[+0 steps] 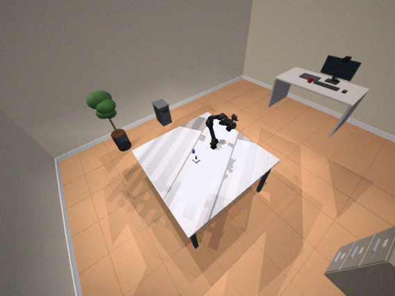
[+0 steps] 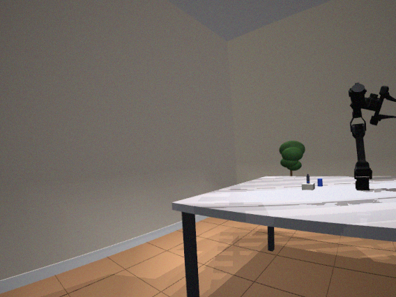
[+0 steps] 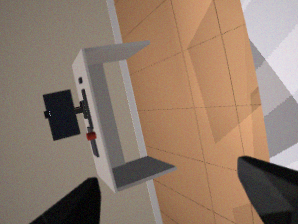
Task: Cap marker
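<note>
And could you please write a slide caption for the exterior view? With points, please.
A blue cap point(image 1: 193, 151) point(image 2: 320, 182) stands beside the holder block point(image 1: 196, 160) point(image 2: 308, 187) and its upright marker point(image 1: 196, 157) point(image 2: 307, 179).
</note>
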`<state>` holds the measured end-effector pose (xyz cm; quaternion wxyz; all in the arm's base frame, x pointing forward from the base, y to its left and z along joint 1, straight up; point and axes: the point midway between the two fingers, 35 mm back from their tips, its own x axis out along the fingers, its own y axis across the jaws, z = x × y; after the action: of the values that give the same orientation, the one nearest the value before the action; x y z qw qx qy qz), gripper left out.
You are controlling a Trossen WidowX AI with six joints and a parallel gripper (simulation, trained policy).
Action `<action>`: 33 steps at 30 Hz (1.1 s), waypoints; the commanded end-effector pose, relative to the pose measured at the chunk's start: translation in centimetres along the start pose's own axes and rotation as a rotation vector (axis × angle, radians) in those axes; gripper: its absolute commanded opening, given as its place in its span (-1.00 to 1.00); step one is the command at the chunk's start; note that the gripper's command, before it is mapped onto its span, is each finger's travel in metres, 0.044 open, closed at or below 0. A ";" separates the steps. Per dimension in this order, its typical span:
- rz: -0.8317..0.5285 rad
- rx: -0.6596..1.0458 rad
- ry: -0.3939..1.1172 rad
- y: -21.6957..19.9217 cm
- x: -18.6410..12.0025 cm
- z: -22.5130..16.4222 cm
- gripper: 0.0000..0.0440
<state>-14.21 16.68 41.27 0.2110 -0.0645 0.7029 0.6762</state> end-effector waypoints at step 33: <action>-0.116 -0.066 -0.273 -4.3 -4.2 7.4 0.49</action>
<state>-7.81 22.29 39.24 0.3332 -0.0193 0.6428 0.6895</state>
